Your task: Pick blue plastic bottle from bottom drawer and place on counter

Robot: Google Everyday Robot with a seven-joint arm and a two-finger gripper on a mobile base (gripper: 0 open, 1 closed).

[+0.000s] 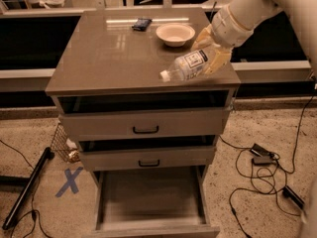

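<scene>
The blue plastic bottle (188,66) is clear with a white cap and a pale label. It lies tilted, cap to the left, just over the counter (114,53) near its front right corner. My gripper (212,53) comes in from the upper right and is shut on the bottle's base end. I cannot tell whether the bottle touches the counter. The bottom drawer (148,195) is pulled open below, and its grey floor shows nothing in it.
A white bowl (175,33) and a small dark blue packet (141,24) sit at the counter's back. The two upper drawers (146,125) with black handles stand slightly open. Cables (257,167) lie on the floor at right; a wire basket (63,143) and a blue X mark (69,181) at left.
</scene>
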